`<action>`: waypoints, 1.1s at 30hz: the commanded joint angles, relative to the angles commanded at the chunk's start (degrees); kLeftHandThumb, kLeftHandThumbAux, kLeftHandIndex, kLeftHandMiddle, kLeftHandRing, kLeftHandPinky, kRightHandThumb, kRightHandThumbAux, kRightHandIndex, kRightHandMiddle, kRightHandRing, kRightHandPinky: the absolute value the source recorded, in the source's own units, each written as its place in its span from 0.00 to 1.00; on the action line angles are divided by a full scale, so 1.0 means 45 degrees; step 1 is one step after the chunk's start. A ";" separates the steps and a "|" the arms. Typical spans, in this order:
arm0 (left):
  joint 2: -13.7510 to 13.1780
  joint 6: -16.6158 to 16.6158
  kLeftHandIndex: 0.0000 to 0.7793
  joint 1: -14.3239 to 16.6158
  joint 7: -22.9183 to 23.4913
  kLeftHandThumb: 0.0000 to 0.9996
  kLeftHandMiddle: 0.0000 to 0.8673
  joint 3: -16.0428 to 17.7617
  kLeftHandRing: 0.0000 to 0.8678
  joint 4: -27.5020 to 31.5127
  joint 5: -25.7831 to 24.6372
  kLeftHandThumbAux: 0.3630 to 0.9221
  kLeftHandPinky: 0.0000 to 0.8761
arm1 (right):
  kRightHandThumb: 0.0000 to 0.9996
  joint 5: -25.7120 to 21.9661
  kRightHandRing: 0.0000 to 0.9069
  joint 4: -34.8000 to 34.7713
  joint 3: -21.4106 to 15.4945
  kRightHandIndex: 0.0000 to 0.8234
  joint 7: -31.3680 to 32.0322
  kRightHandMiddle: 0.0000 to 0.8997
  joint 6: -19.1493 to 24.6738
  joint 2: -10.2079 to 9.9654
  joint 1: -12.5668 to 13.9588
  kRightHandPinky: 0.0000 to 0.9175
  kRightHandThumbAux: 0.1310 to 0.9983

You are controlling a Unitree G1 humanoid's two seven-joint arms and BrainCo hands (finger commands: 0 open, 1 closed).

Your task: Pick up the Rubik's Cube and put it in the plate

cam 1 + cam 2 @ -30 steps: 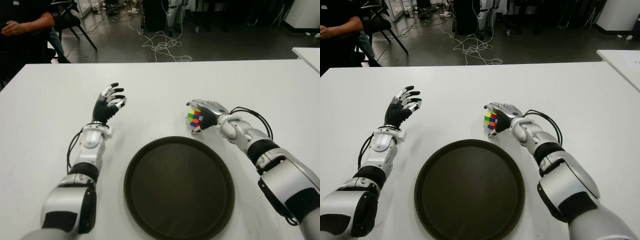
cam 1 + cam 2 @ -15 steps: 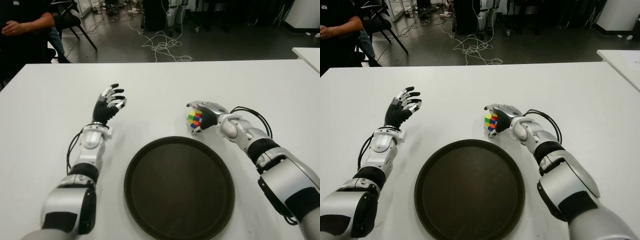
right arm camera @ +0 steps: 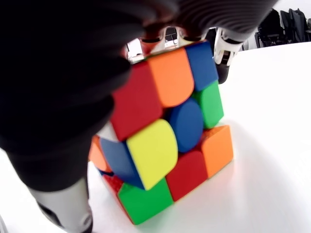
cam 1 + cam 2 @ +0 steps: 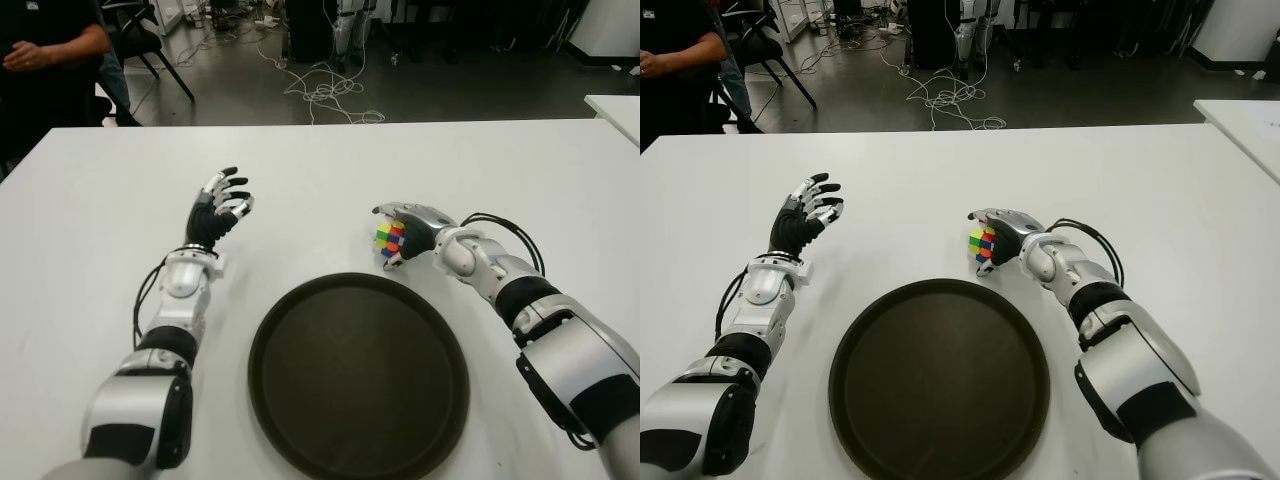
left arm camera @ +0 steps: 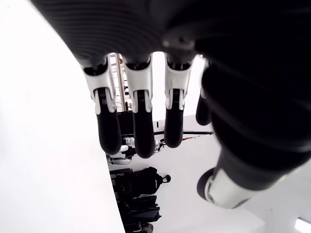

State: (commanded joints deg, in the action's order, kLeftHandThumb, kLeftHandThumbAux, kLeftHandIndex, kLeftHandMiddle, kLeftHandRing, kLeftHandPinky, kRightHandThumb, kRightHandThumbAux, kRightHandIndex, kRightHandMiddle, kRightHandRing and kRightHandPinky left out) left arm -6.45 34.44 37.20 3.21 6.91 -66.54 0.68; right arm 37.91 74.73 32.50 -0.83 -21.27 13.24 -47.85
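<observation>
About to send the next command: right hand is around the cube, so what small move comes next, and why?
Probably close the right fingers and thumb onto the cube. The right hand is around it but not yet closed, and in the wrist view its lower corner still seems to touch the table, just beyond the plate rim. The left hand hangs open on the plate's other side.

White table (image 4: 330, 170), plain all over. Dark brown round plate (image 4: 358, 373), nearly black, no pattern. Rubik's Cube (image 3: 163, 141) in little squares of red, orange, blue, green and yellow, all mixed up, with a bit of white on one side. Right hand (image 4: 410, 228) silver and grey on the back, black on the inside. Left hand (image 4: 220, 204) black with silver-white parts on the fingers (image 5: 139, 124) and black tips. Shiny silver arms with black bands. Black cables (image 4: 505, 232) by the right arm. Grey floor (image 4: 400, 85) behind, with pale cords (image 4: 320, 90) in loops. Person's sleeve (image 4: 50, 20) black.
</observation>
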 joint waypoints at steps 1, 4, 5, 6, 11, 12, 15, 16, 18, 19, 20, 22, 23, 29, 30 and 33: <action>-0.0001 0.0002 0.23 0.0000 -0.0009 0.06 0.29 -0.0003 0.32 -0.0001 0.0008 0.75 0.39 | 0.00 0.0004 0.13 -0.0003 -0.0002 0.15 -0.0044 0.15 -0.0026 0.0003 0.0009 0.11 0.93; -0.0006 -0.0005 0.23 0.0000 -0.0012 0.05 0.29 -0.0013 0.32 -0.0001 0.0023 0.76 0.38 | 0.00 0.0034 0.14 -0.0009 0.0004 0.15 -0.0178 0.16 -0.0091 0.0012 0.0032 0.12 0.94; -0.0008 -0.0007 0.23 -0.0001 -0.0010 0.04 0.29 -0.0014 0.32 0.0000 0.0025 0.76 0.38 | 0.00 0.0041 0.15 -0.0010 0.0007 0.16 -0.0207 0.17 -0.0105 0.0013 0.0037 0.12 0.94; -0.0009 -0.0007 0.23 -0.0003 -0.0008 0.04 0.29 -0.0015 0.32 0.0001 0.0025 0.76 0.38 | 0.00 0.0046 0.15 -0.0008 0.0009 0.16 -0.0224 0.17 -0.0114 0.0013 0.0039 0.12 0.94; -0.0023 -0.0015 0.23 -0.0023 0.0025 0.04 0.28 -0.0026 0.31 0.0038 0.0029 0.75 0.38 | 0.00 0.0068 0.15 -0.0016 0.0013 0.16 -0.0528 0.16 -0.0192 -0.0002 0.0085 0.12 0.93; -0.0026 -0.0027 0.23 -0.0022 0.0016 0.04 0.28 -0.0033 0.31 0.0040 0.0038 0.75 0.37 | 0.00 0.0074 0.14 -0.0014 0.0018 0.16 -0.0554 0.16 -0.0193 -0.0005 0.0085 0.12 0.93; -0.0029 -0.0052 0.23 -0.0026 -0.0005 0.05 0.28 -0.0042 0.31 0.0048 0.0053 0.74 0.37 | 0.00 0.0082 0.15 -0.0014 0.0028 0.17 -0.0635 0.16 -0.0173 -0.0018 0.0084 0.13 0.93; -0.0030 -0.0060 0.22 -0.0026 -0.0018 0.05 0.28 -0.0047 0.31 0.0048 0.0061 0.74 0.37 | 0.00 0.0079 0.15 -0.0018 0.0023 0.17 -0.0687 0.16 -0.0159 -0.0023 0.0088 0.13 0.93; -0.0034 -0.0072 0.22 -0.0027 -0.0053 0.05 0.28 -0.0063 0.31 0.0049 0.0085 0.75 0.37 | 0.00 0.0071 0.15 -0.0026 0.0009 0.18 -0.0809 0.16 -0.0140 -0.0032 0.0100 0.13 0.93; -0.0037 -0.0079 0.22 -0.0024 -0.0072 0.05 0.28 -0.0072 0.31 0.0049 0.0099 0.75 0.37 | 0.00 0.0067 0.16 -0.0029 0.0001 0.19 -0.0866 0.17 -0.0133 -0.0035 0.0104 0.14 0.94; -0.0041 -0.0080 0.22 -0.0024 -0.0111 0.05 0.28 -0.0088 0.30 0.0052 0.0126 0.75 0.36 | 0.00 0.0067 0.17 -0.0033 -0.0009 0.20 -0.0987 0.18 -0.0117 -0.0045 0.0112 0.16 0.94; -0.0048 -0.0079 0.22 -0.0023 -0.0192 0.05 0.28 -0.0122 0.31 0.0059 0.0183 0.76 0.37 | 0.00 0.0077 0.26 -0.0030 -0.0024 0.26 -0.1282 0.27 -0.0072 -0.0073 0.0126 0.27 0.96; -0.0049 -0.0079 0.22 -0.0021 -0.0215 0.05 0.28 -0.0132 0.31 0.0058 0.0196 0.77 0.37 | 0.02 0.0080 0.32 -0.0024 -0.0025 0.30 -0.1360 0.33 -0.0061 -0.0081 0.0129 0.35 0.97; -0.0046 -0.0064 0.22 -0.0008 -0.0244 0.06 0.29 -0.0144 0.32 0.0051 0.0185 0.79 0.38 | 0.58 0.0173 0.56 0.0033 0.0031 0.48 -0.1945 0.57 0.0125 -0.0120 0.0099 0.56 0.75; -0.0038 -0.0055 0.22 -0.0005 -0.0229 0.07 0.29 -0.0132 0.32 0.0049 0.0163 0.79 0.38 | 0.60 0.0193 0.57 0.0040 0.0042 0.48 -0.2040 0.58 0.0149 -0.0123 0.0094 0.56 0.74; -0.0015 -0.0059 0.22 0.0004 -0.0181 0.08 0.29 -0.0094 0.32 0.0042 0.0096 0.78 0.38 | 0.66 0.0256 0.61 0.0074 0.0072 0.50 -0.2313 0.63 0.0199 -0.0137 0.0074 0.59 0.71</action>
State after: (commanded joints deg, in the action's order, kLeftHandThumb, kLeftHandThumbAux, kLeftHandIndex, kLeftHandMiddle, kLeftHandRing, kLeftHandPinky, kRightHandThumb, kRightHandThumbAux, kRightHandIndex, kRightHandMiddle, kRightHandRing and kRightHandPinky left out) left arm -6.52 34.18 37.22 2.40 6.49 -66.35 1.11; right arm 39.07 75.06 32.83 -11.24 -20.38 12.62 -47.52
